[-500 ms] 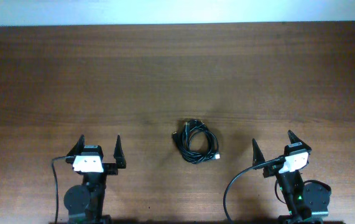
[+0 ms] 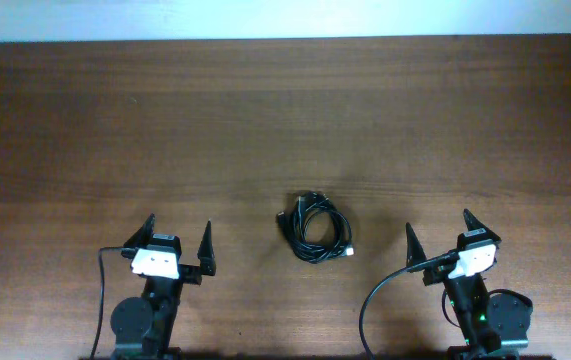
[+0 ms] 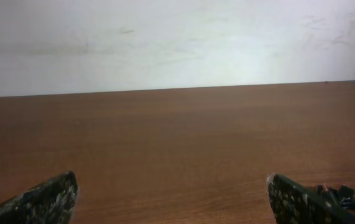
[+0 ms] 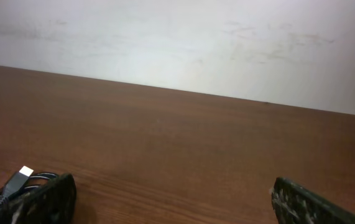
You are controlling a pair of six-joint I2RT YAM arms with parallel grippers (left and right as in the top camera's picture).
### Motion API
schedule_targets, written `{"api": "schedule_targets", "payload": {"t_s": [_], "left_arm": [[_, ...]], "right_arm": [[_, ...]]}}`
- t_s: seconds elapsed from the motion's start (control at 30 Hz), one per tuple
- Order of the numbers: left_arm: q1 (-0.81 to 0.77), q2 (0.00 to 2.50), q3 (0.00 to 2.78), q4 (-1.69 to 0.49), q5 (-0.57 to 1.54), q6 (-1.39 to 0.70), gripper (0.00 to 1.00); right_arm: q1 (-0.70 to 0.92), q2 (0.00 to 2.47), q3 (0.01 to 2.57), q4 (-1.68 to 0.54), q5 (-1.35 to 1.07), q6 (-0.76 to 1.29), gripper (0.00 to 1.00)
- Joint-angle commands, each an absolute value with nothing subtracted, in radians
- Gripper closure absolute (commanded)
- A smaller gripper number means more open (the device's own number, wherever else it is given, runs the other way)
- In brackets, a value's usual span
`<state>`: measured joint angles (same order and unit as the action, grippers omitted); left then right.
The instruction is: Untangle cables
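Note:
The cables (image 2: 314, 228) are a coiled tangle of thin black cords with a small silver plug at its lower right, lying on the wooden table (image 2: 285, 120) between the two arms. My left gripper (image 2: 178, 237) is open and empty, left of the tangle. My right gripper (image 2: 438, 233) is open and empty, right of the tangle. In the left wrist view a bit of the cables (image 3: 339, 191) shows past the right finger of the open left gripper (image 3: 171, 199). In the right wrist view the cables (image 4: 15, 182) with a silver plug lie beside the left finger of the open right gripper (image 4: 174, 196).
A white wall (image 3: 177, 43) stands beyond the table's far edge. A thick black wire (image 2: 373, 300) loops from the right arm at the front, and another (image 2: 102, 295) runs by the left arm.
My left arm has shifted a little to the right, toward the tangle. The right arm and the cables have not moved.

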<state>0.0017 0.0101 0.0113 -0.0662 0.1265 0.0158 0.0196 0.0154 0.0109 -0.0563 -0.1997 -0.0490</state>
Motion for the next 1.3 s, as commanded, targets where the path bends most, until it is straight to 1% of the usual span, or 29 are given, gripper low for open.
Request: {"api": "schedule_targets", "payload": {"t_s": [0.0,1.27], "left_arm": [[-0.002,0.007,0.011,-0.073,0.130,0.031,0.01],[-0.002,0.007,0.011,-0.070,0.119,0.031,0.01]], "right_arm": [[0.012,0.006,0.006,-0.064,-0.191,-0.048,0.01],[0.012,0.006,0.006,-0.064,-0.191,-0.048,0.01]]}}
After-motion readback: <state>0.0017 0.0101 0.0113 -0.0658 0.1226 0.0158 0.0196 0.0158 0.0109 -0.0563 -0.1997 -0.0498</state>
